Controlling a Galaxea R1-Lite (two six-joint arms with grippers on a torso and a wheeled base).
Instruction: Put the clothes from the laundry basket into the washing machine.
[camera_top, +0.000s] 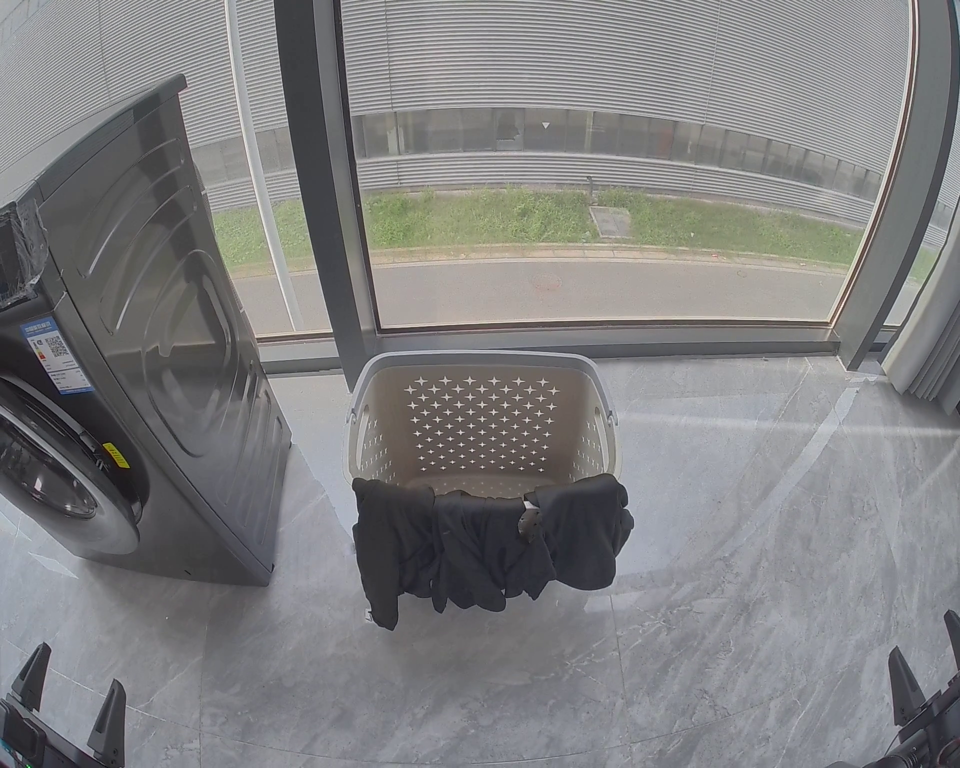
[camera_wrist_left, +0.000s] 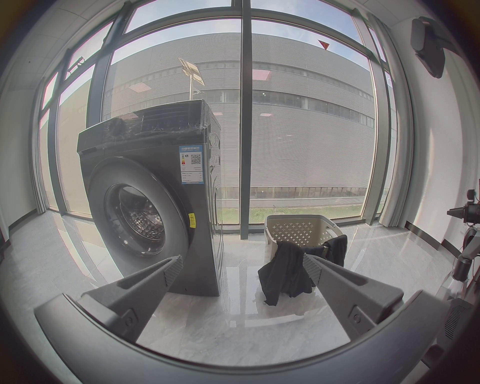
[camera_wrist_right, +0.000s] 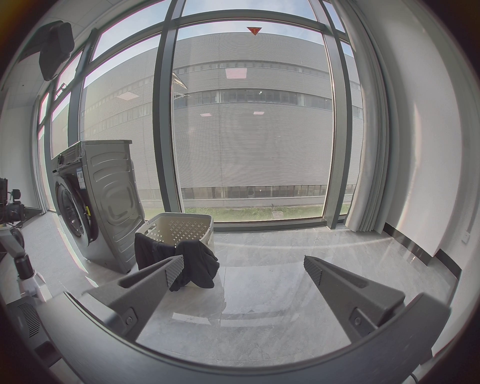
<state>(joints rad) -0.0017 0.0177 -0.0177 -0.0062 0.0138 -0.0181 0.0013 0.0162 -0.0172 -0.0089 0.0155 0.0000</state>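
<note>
The left pincer (camera_top: 68, 702), cut off by the head view's lower edge, has its dark fingers spread apart and holds nothing. The dark grey metal washing machine (camera_top: 150, 330), with an embossed side panel, is cropped at the left; whether its round porthole door is shut is hard to make out. Beside it, on the glossy grey marble floor (camera_top: 750, 560), sits the cream plastic laundry basket (camera_top: 480, 425), pierced with star-shaped holes. Crumpled black clothes (camera_top: 480, 550) hang over its near rim and hide it. The right pincer (camera_top: 930, 660), also partly cut off, is spread wide and empty.
</note>
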